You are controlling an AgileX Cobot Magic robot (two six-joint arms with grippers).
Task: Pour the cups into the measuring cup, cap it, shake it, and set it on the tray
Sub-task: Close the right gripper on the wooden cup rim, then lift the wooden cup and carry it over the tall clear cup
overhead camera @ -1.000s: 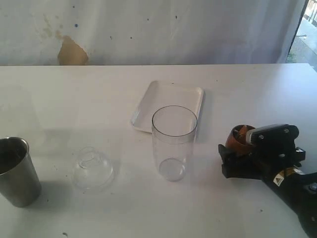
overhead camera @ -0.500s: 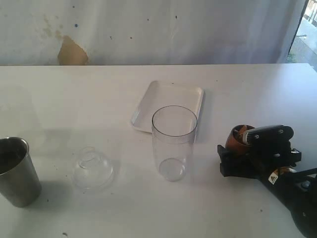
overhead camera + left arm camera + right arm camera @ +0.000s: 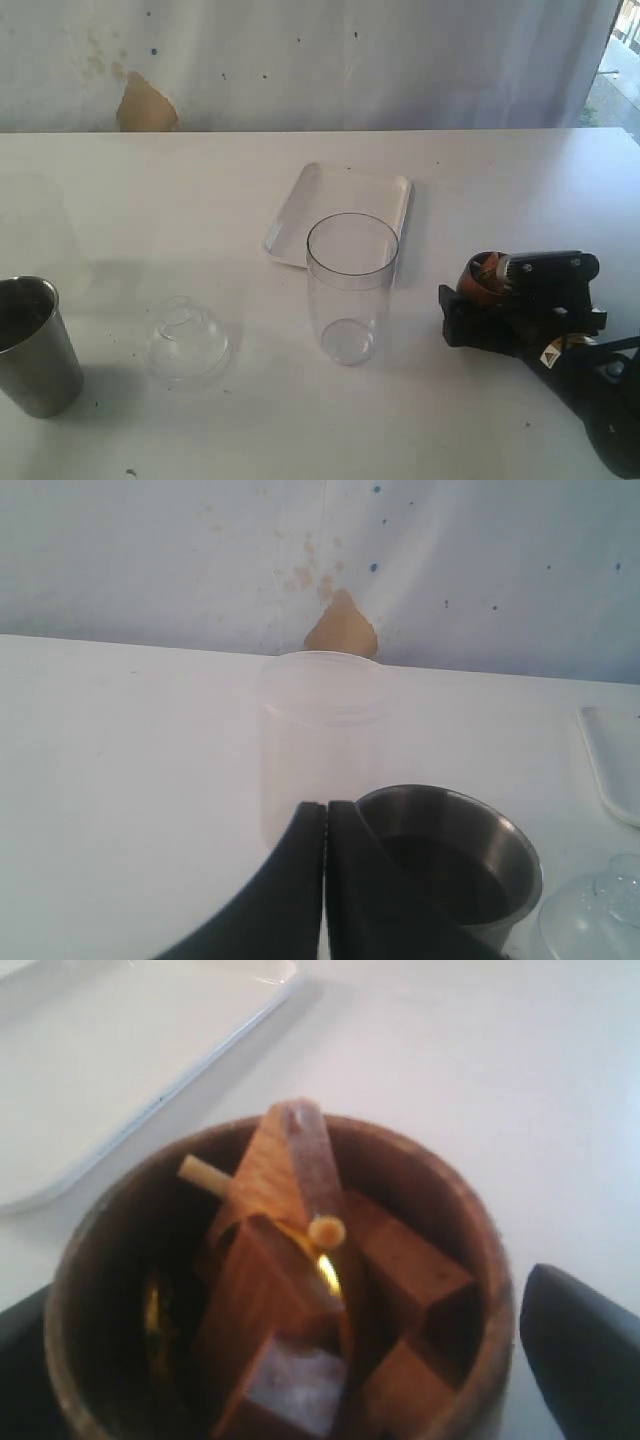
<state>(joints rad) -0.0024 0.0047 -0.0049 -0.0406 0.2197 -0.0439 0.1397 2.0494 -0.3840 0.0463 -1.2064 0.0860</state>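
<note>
**Bracketing the Wooden Cup Ahead of the Pour**

Spread wide and gripping nothing yet, by the look of it: the right gripper (image 3: 300,1360), with the round-bellied wooden cup (image 3: 120,1260) standing upright between its dark fingers (image 3: 585,1350) and a sliver of white table (image 3: 450,1050) showing beside one of them. Lined up that way, probably, to clamp the belly squarely and lift without spilling the wooden blocks (image 3: 400,1270) heaped inside. Just beyond the cup from those fingers, a corner of the white tray (image 3: 100,1070), bare, the final resting place for the job. Off toward the other arm's side, near but apart, the tall clear measuring cup (image 3: 351,290), upright, uncapped and apparently empty, set within easy reach for tipping. Farther out again, the clear dome lid (image 3: 187,342), lying rim-down, presumably waiting for the capping step.

Pinched fully shut on nothing: the left gripper (image 3: 325,880), with the steel tumbler (image 3: 450,865) just beside its fingertips, something dark visible inside. Straight ahead of that gripper, a frosted plastic cup (image 3: 322,730), no part of the job. Judging by all this, nothing poured so far; next, most likely, a firm squeeze on the wooden cup.
</note>
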